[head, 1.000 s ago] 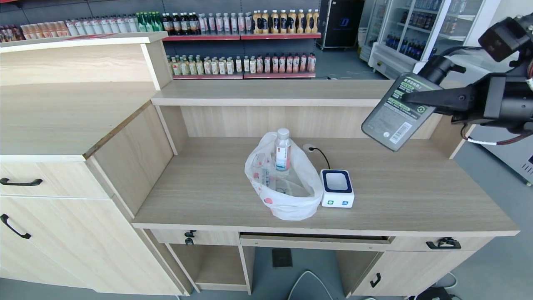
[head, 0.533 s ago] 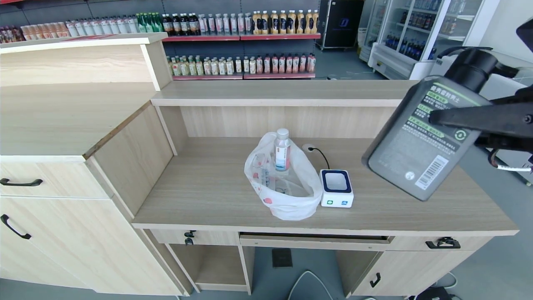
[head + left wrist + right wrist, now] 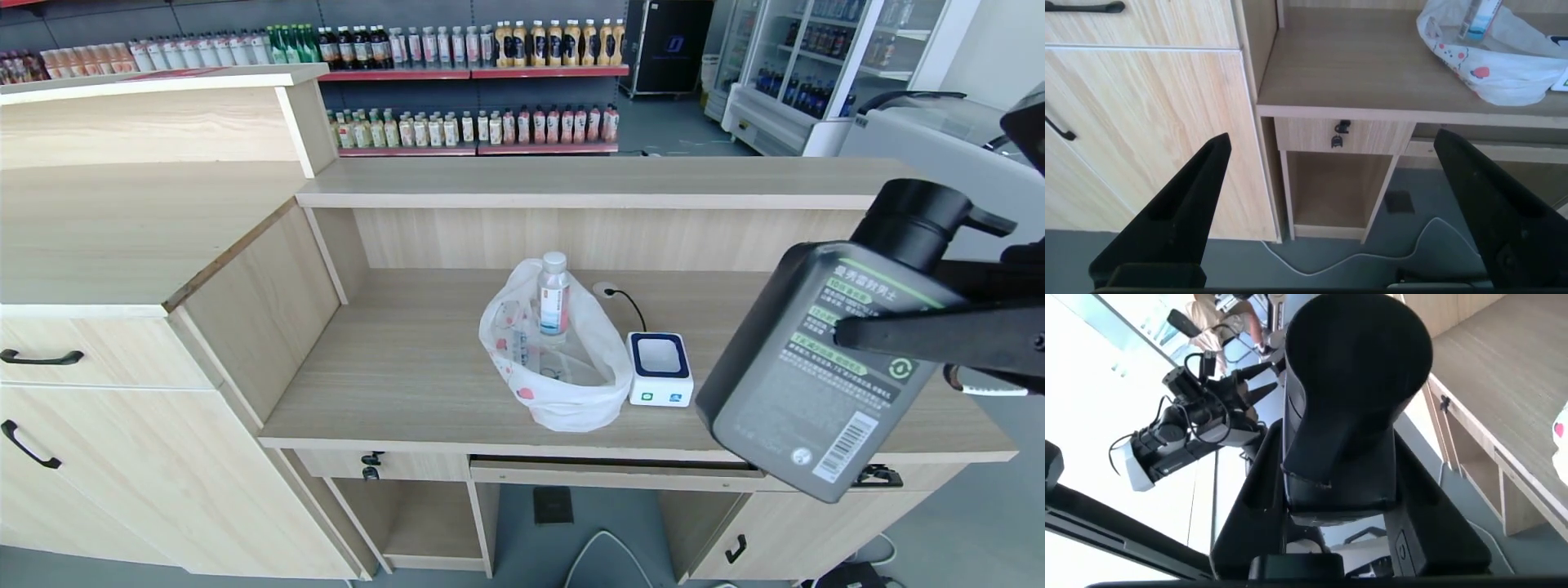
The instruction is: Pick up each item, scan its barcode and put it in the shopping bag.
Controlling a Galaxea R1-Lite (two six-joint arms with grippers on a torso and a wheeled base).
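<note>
A dark grey pump bottle [image 3: 804,384] hangs tilted above the desk's front right corner, barcode label facing me, with my right gripper [image 3: 849,335] shut on it. The bottle's black pump head [image 3: 1355,384] rises between the gripper's fingers in the right wrist view. A white shopping bag [image 3: 563,384] sits open mid-desk with a clear drink bottle [image 3: 554,294] upright inside. Just right of the bag is the white, blue-framed scanner [image 3: 660,369]. My left gripper [image 3: 1331,139] is open and holds nothing, raised in front of the desk's left end, with the bag [image 3: 1486,61] far off.
The wooden desk [image 3: 408,367] has a raised counter ledge [image 3: 571,184] behind and a tall cabinet [image 3: 122,245] on its left. A shallow drawer [image 3: 620,472] under the desktop stands slightly ajar. Shop shelves and fridges stand far behind.
My right gripper has carried the pump bottle from the back right to the desk's front right corner, closer to the camera. Bag, drink bottle and scanner have not moved.
</note>
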